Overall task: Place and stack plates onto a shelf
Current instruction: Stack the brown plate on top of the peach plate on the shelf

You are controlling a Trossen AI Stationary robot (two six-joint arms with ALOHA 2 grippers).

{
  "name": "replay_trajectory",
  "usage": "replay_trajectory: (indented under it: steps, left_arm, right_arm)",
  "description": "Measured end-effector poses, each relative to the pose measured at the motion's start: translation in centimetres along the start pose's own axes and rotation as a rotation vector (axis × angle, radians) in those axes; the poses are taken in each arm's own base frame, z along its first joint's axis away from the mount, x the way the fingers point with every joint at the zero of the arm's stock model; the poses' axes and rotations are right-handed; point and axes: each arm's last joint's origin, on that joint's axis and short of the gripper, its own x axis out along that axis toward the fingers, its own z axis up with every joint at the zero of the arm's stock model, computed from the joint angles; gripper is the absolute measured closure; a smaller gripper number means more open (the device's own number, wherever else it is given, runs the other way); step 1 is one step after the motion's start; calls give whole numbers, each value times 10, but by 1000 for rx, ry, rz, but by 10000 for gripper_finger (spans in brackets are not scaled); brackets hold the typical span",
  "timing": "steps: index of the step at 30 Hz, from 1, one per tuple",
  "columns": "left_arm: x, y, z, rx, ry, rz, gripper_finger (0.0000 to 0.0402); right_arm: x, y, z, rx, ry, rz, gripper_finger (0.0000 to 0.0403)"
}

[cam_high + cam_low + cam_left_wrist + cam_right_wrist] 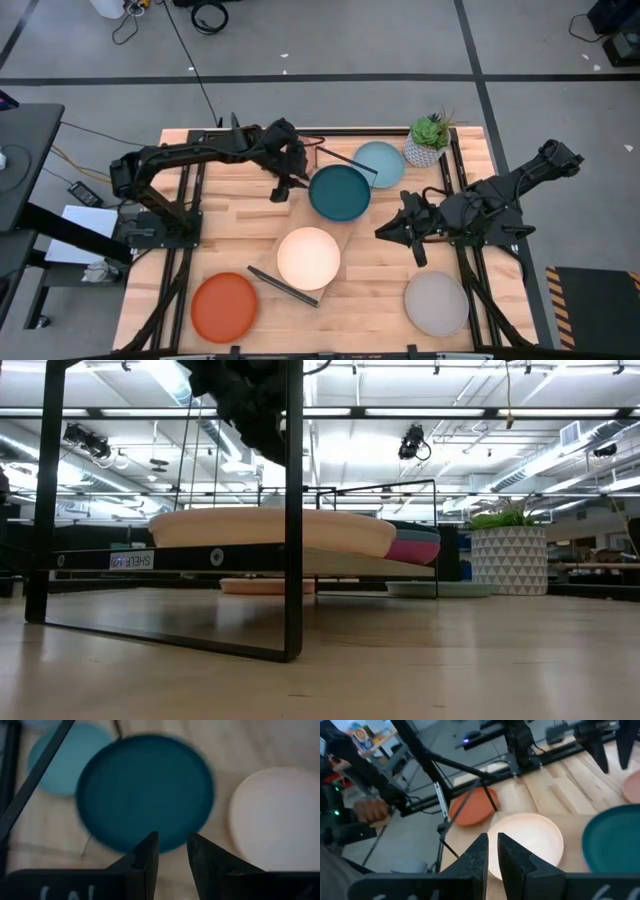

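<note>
Sitting partway: round dark teal plate [339, 192] and round cream plate [308, 258] lying on the long light-wood shelf [341, 233], orange [224, 306], grey [436, 302] and light blue [384, 163] plates waiting on the wooden counter [240, 196], left end effector [283, 186] nearly together and empty beside the teal one, right end effector [397, 231] likewise.

The shelf [325, 232] runs diagonally across the middle of the table, its black end brackets [283, 285] standing up at both ends. A cream plate [308, 257] and a teal plate [339, 192] fill its top. The potted plant [428, 142] blocks the far right corner. Bare wood lies open between the orange plate [224, 306] and the grey plate [436, 303].
</note>
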Motion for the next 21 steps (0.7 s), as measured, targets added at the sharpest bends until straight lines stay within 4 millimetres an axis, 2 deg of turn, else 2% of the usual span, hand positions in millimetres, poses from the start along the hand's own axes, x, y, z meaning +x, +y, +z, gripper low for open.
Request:
replay_trajectory:
  steps: [7,12,15,21]
  left_arm:
    - [-9,0,3,14,-4,82,292]
    - [-19,1,-2,-13,23,89,292]
    - [-18,0,-13,-35,31,95,292]
    - [-9,-5,-58,-108,100,178,292]
  right_arm:
    - [0,3,5,20,-51,34,355]
    - [0,4,6,24,-60,40,355]
    - [0,4,7,25,-64,42,355]
    - [0,5,8,31,-79,51,355]
